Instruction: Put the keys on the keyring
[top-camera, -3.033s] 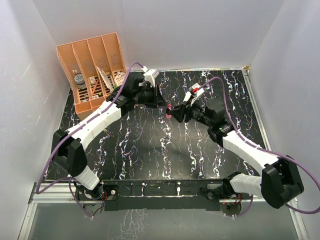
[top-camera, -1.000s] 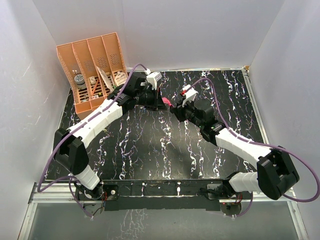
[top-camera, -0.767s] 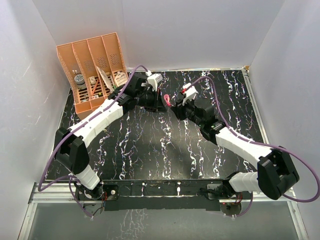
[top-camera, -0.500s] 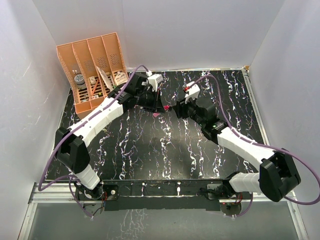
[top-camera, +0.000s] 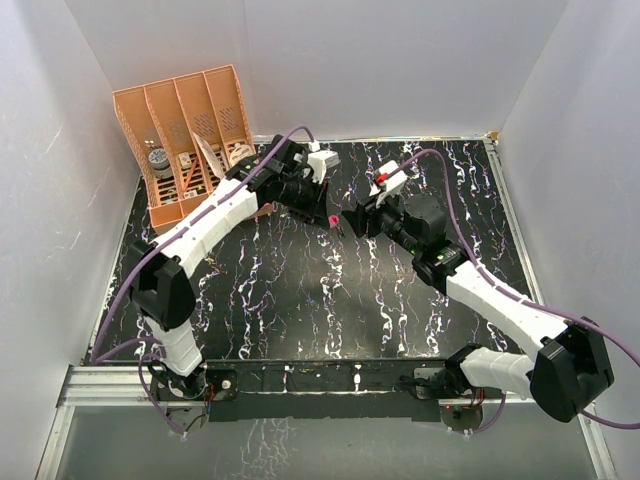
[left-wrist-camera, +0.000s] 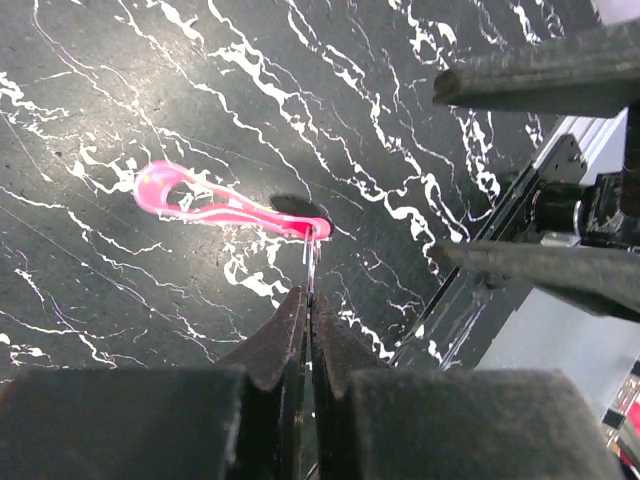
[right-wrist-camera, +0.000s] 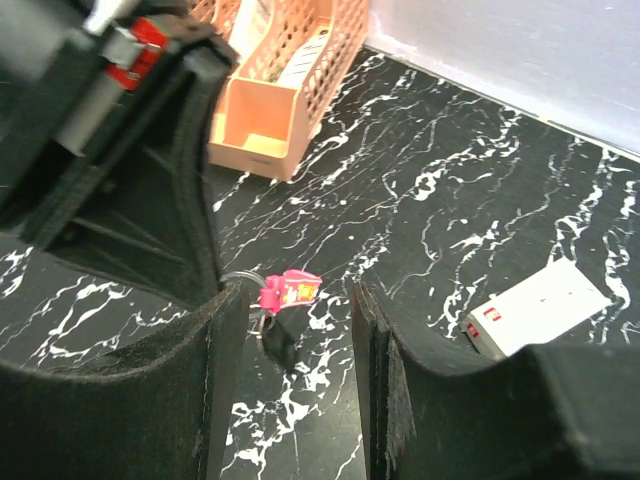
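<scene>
My left gripper is shut on the thin metal ring of the keyring and holds it above the table. Its pink strip hangs from the ring and also shows in the top view and the right wrist view. A small dark-headed key hangs just under the strip; I cannot tell whether it is threaded on the ring. My right gripper is open and faces the left one, its fingers on either side of the strip in the right wrist view, not touching it.
The black marbled table lies under the grippers. An orange file organizer with small items stands at the far left corner. White walls enclose the table on three sides.
The left wrist has shifted right and turned, carrying the pink strip slightly lower. The right gripper has risen a little and stands open beside the strip.
</scene>
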